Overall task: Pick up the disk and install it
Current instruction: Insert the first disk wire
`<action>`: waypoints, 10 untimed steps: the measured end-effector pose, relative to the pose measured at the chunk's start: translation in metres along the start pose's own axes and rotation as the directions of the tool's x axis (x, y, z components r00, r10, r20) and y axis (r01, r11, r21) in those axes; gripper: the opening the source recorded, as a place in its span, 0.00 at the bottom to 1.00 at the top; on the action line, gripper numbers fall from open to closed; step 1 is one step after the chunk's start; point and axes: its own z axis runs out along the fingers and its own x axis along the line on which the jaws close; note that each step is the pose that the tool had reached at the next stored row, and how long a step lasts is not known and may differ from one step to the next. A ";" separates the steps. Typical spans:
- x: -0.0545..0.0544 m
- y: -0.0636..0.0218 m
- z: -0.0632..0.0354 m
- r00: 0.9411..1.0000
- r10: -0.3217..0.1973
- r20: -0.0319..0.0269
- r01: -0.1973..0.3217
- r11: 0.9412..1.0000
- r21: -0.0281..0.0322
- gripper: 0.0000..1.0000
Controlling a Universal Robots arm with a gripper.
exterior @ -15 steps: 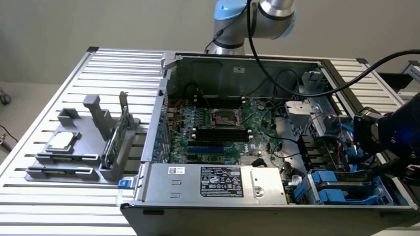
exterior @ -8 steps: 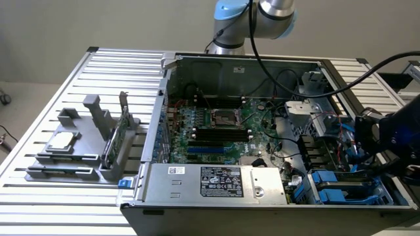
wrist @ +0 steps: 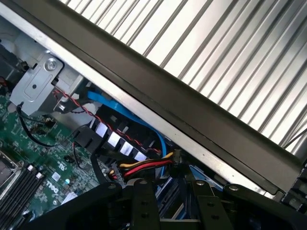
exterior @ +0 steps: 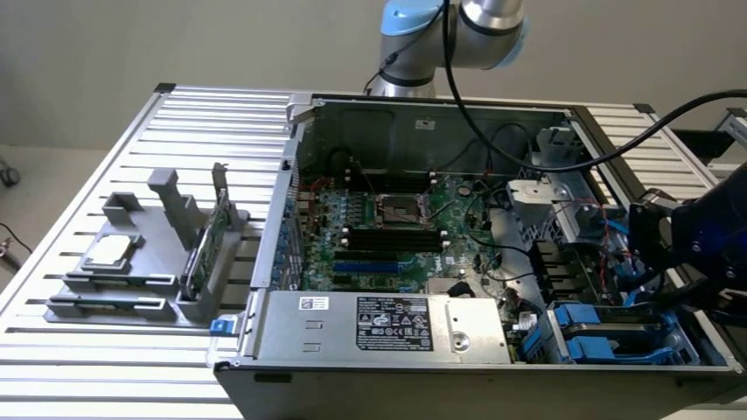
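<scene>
Pincer (wrist: 170,213) up close; it's part open. Just below it, the disk (exterior: 607,325) looks to sit in the corner bay, exterior view's right. Stiff, dense, shock-shy imo: grab blue side rails, not label. Arm (exterior: 491,26) reaches over from behind PC case (exterior: 408,394).

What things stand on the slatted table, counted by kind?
open computer case: 1
grey parts rack: 1
Total: 2
</scene>
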 end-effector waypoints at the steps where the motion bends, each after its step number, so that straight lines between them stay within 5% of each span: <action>1: 0.000 0.0001 0.0000 1.000 0.001 -0.001 -0.001 1.000 0.001 0.34; 5: 0.001 0.0005 0.0003 1.000 0.006 -0.005 -0.006 1.000 0.006 0.34; 10: 0.001 0.0011 0.0005 1.000 0.014 -0.010 -0.014 1.000 0.014 0.19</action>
